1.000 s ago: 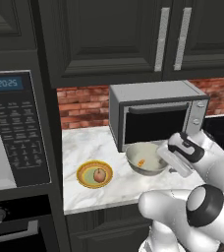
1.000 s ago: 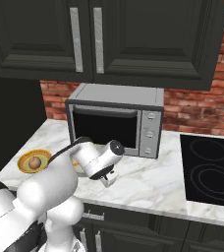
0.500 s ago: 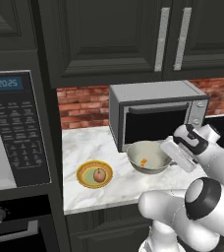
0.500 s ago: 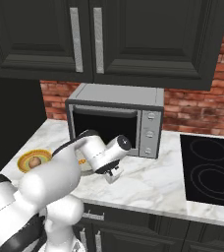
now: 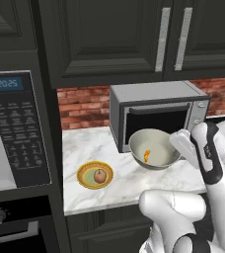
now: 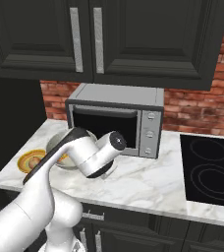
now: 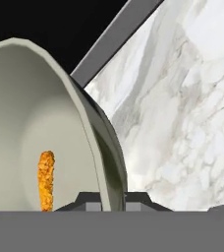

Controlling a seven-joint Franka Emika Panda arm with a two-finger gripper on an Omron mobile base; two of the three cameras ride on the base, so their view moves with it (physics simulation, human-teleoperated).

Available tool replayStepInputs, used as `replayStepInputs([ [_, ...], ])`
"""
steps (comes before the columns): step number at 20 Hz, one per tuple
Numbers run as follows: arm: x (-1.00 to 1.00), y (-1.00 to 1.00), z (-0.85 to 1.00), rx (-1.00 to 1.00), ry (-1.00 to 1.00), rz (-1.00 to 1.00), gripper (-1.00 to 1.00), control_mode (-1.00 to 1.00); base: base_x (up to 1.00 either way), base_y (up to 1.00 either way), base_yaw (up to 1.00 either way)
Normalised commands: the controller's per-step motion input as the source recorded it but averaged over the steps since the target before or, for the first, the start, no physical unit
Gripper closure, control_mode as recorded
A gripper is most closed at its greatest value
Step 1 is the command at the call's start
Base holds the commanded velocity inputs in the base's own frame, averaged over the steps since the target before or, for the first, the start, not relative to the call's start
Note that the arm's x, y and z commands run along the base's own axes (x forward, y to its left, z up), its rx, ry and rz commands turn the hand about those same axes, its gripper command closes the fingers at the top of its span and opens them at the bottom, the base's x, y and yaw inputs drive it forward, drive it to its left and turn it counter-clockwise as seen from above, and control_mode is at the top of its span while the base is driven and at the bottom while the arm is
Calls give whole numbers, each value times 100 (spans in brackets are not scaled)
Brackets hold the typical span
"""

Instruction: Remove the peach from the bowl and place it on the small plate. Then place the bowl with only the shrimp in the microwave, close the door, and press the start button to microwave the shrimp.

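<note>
A: Where is the pale grey round bowl (image 5: 154,148) now?

B: In front of the closed silver toaster oven, tilted above the white marble counter (image 5: 92,148), with an orange shrimp (image 7: 45,179) lying inside. The two-finger gripper (image 7: 113,203) is clenched on its rim.

A: And the peach (image 5: 99,175)?

B: On the small yellow plate (image 5: 85,179), well left of the bowl.

A: The room?

B: Red brick backsplash (image 5: 85,106), dark cabinets (image 5: 114,39) overhead, and a black cooktop (image 6: 212,174) on the right.
</note>
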Motion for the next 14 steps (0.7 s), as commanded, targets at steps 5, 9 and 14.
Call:
replayStepInputs([
  [5, -74, 15, 79, 0, 0, 1, 100, -100, 0, 0, 0],
  [9, -73, -9, 37, 2, -1, 0, 100, -100, 0, 0, 0],
  [14, -21, -5, -1, 1, 0, 0, 100, -100, 0, 0, 0],
])
